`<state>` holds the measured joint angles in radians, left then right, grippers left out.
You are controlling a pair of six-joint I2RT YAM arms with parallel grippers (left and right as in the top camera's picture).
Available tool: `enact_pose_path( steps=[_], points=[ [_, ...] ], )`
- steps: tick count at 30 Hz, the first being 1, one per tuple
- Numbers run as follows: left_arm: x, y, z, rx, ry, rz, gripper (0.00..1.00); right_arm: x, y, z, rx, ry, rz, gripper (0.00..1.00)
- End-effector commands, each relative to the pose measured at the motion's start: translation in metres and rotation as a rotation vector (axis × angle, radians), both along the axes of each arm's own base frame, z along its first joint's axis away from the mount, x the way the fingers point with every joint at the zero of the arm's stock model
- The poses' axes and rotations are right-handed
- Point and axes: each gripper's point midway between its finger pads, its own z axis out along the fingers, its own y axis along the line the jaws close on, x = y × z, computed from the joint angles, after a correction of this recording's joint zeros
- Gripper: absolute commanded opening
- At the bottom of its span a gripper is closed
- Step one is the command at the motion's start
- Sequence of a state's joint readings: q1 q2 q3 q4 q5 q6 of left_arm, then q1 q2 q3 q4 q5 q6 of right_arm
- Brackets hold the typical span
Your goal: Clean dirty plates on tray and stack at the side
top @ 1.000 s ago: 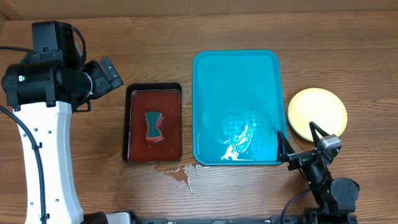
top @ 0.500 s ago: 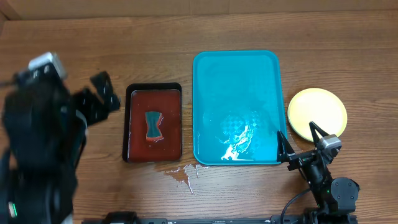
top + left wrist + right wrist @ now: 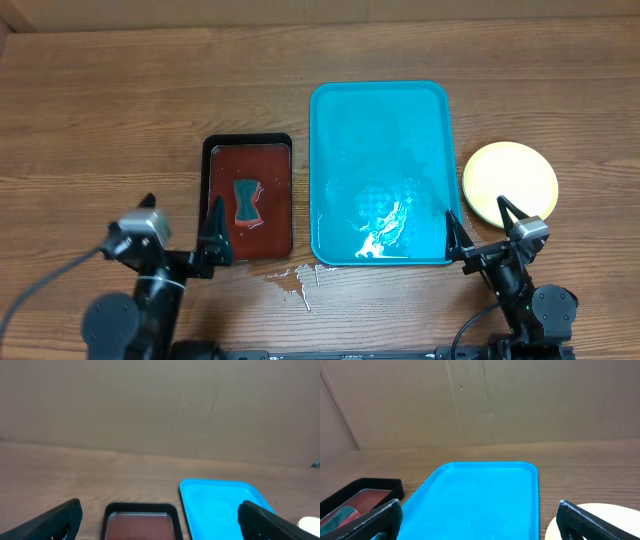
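Note:
The turquoise tray (image 3: 380,110) lies mid-table with no plate on it, only a film of water (image 3: 385,220) near its front. A pale yellow-green plate (image 3: 510,180) rests on the table just right of the tray, and its top face shows no sauce. Whether others lie under it I cannot tell. My right gripper (image 3: 478,222) stands open at the front edge, between the tray's corner and the plate. My left gripper (image 3: 182,215) stands open at the front left, in front of the black tray. Both wrist views show wide jaws with nothing between them: left gripper (image 3: 160,520), right gripper (image 3: 480,520).
A black tray (image 3: 212,150) with a dark red inside stands left of the turquoise tray and holds a small sponge (image 3: 246,200). Spilled water (image 3: 295,278) lies on the wood in front of the two trays. A cardboard wall (image 3: 485,400) closes the far side.
My left arm has moved from the far left to the front left edge, gripper facing the black tray. The right arm, tray and plate have not moved.

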<state>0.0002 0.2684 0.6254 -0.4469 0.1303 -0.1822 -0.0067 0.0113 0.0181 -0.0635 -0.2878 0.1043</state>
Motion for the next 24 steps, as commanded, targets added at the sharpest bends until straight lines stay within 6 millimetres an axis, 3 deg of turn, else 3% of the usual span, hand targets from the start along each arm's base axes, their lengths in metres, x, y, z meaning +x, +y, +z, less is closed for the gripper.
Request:
enact_pose_path(
  steps=[1, 14, 20, 24],
  points=[
    [-0.004, -0.009, -0.027, 0.021, -0.046, -0.056, 1.00, 0.001, -0.002, -0.001, -0.001, -0.005, -0.011, 1.00],
    [0.017, -0.012, -0.113, 0.018, -0.042, -0.074, 1.00, 0.001, -0.002, -0.001, -0.001, -0.005, -0.011, 1.00],
    [0.025, -0.013, -0.138, -0.014, -0.052, -0.077, 1.00, 0.001, -0.002, -0.001, -0.001, -0.005, -0.011, 1.00],
    [0.025, -0.013, -0.142, -0.015, -0.035, -0.078, 1.00, 0.001, -0.002, -0.001, -0.001, -0.005, -0.011, 1.00]
  ],
)
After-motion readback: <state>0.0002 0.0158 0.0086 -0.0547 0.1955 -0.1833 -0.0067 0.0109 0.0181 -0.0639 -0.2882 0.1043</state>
